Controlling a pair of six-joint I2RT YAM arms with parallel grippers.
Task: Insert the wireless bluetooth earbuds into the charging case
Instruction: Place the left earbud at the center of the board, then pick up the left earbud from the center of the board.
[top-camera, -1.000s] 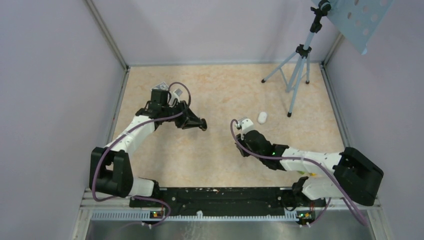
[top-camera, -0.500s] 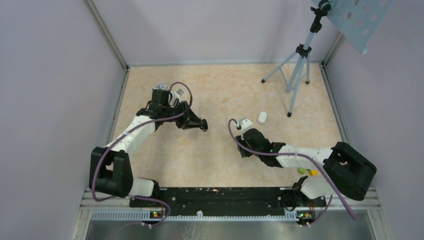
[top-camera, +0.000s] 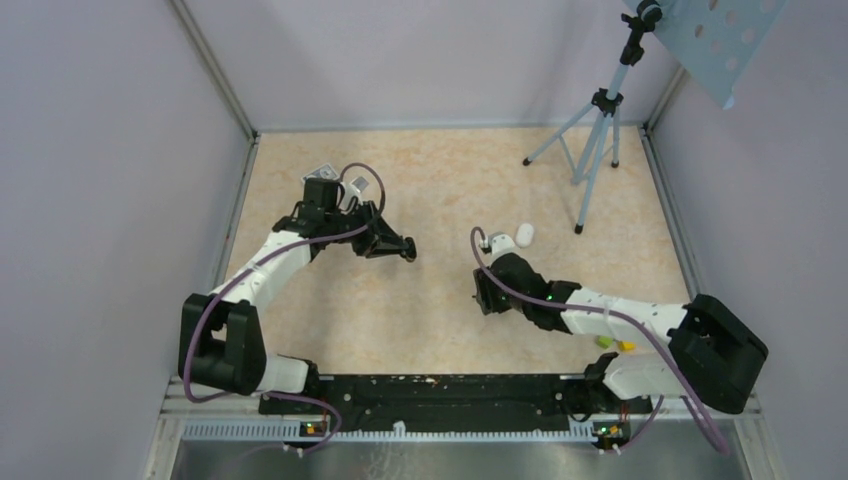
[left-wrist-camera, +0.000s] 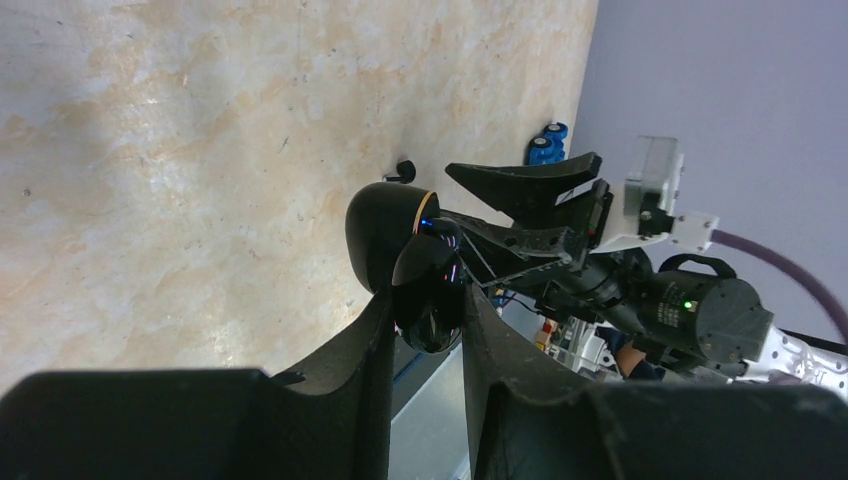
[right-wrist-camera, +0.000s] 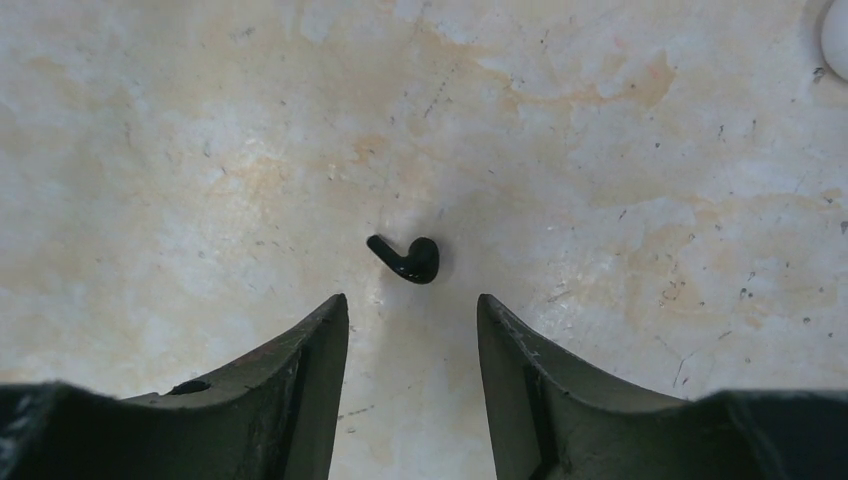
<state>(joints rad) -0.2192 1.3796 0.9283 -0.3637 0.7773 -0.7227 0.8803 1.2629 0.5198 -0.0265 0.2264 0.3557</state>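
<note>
One earbud (right-wrist-camera: 408, 259) shows, and it is small and black, not white. It lies on the beige table just beyond my open right gripper (right-wrist-camera: 412, 310), between the lines of the two fingertips and untouched. It also shows in the left wrist view (left-wrist-camera: 404, 170). I see no second earbud. My left gripper (left-wrist-camera: 425, 300) is shut on a glossy black rounded charging case (left-wrist-camera: 428, 290) with an orange ring, which hangs open above the table. In the top view the left gripper (top-camera: 405, 250) is mid-table and the right gripper (top-camera: 484, 298) points down to its right.
A white oval pebble-shaped object (top-camera: 524, 235) lies on the table just beyond the right wrist and shows at the top right edge of the right wrist view (right-wrist-camera: 838, 35). A tripod (top-camera: 592, 150) stands at the back right. Lilac walls enclose the table.
The right wrist has turned slightly. The left arm and the black case have not moved.
</note>
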